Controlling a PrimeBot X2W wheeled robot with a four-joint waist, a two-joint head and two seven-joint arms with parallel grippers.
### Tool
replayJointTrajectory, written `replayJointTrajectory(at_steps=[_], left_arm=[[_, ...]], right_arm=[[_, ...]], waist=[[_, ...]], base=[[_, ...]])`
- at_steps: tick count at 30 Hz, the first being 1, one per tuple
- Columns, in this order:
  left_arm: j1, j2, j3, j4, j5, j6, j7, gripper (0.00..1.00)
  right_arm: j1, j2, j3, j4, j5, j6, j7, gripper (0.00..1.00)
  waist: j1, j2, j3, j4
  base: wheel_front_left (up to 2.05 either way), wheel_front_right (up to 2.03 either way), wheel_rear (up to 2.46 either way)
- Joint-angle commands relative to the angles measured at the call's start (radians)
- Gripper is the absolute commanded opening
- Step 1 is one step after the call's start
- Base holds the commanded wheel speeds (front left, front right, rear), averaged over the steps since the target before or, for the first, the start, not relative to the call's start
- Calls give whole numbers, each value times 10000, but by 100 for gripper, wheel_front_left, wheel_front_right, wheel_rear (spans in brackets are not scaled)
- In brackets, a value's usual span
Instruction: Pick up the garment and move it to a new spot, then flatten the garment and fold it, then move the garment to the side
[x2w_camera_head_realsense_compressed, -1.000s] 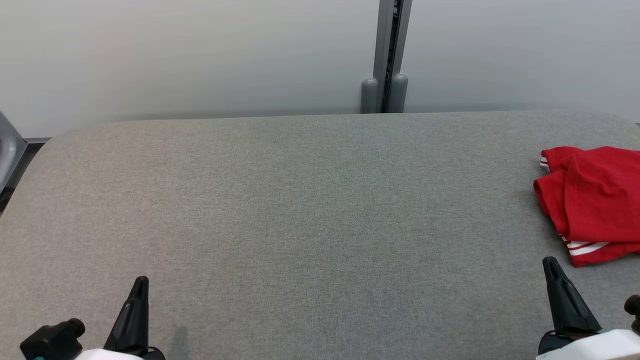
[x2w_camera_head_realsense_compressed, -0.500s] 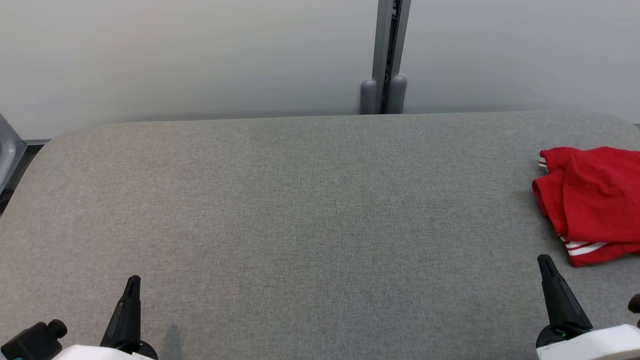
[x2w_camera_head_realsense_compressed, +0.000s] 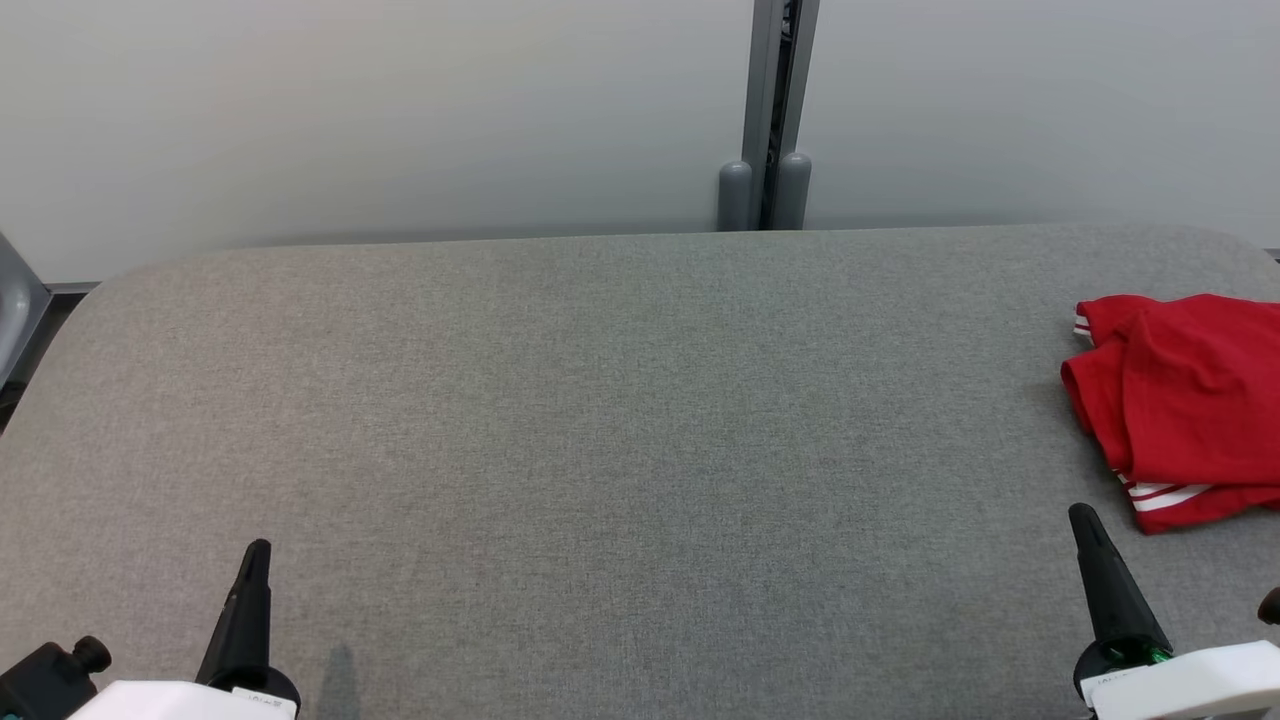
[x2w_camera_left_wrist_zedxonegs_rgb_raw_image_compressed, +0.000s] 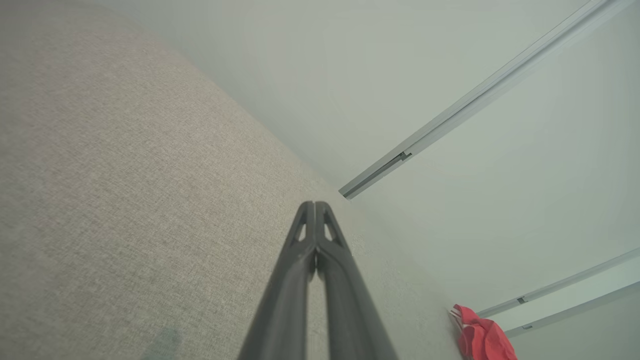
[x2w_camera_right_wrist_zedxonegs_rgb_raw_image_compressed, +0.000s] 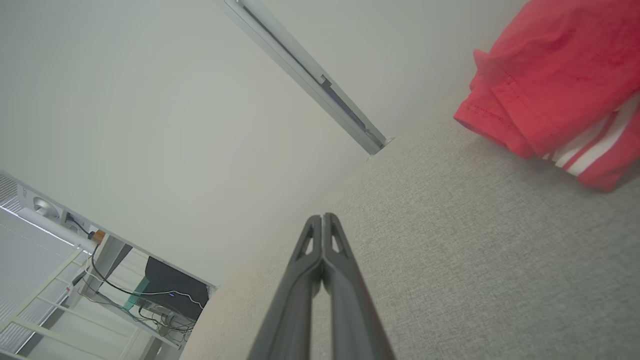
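The garment (x2w_camera_head_realsense_compressed: 1185, 400) is red with white stripes and lies folded at the right edge of the grey padded table (x2w_camera_head_realsense_compressed: 620, 420). It also appears in the right wrist view as the garment (x2w_camera_right_wrist_zedxonegs_rgb_raw_image_compressed: 560, 80) at upper right and, small, in the left wrist view as the garment (x2w_camera_left_wrist_zedxonegs_rgb_raw_image_compressed: 482, 337). My right gripper (x2w_camera_head_realsense_compressed: 1082, 520) is shut and empty, just below and left of the garment, apart from it. Its fingertips meet in the right wrist view (x2w_camera_right_wrist_zedxonegs_rgb_raw_image_compressed: 323, 218). My left gripper (x2w_camera_head_realsense_compressed: 258, 550) is shut and empty at the lower left, and its own view shows it closed (x2w_camera_left_wrist_zedxonegs_rgb_raw_image_compressed: 314, 205).
A pale wall with a grey vertical rail (x2w_camera_head_realsense_compressed: 770, 110) stands behind the table. A desk with cables (x2w_camera_right_wrist_zedxonegs_rgb_raw_image_compressed: 150, 295) shows past the table's left end in the right wrist view.
Both grippers have drifted slightly: the left one to the left, the right one a little left and up. The garment has not moved.
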Motion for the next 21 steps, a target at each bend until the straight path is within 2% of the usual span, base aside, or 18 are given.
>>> replayJointTrajectory(at_steps=[1,21], left_arm=[[-235,58,191,-81,-334,-100,85,0],[-370,-280,718,29,-2109,-437,582,0]], right_arm=[[-241,-129,23,-25,393,1,8,0],[-459,-133,195,327,2548,1,68,0]], waist=[[0,0,-5,-3],[0,0,-51,-35]], base=[[0,0,0],[0,0,0]])
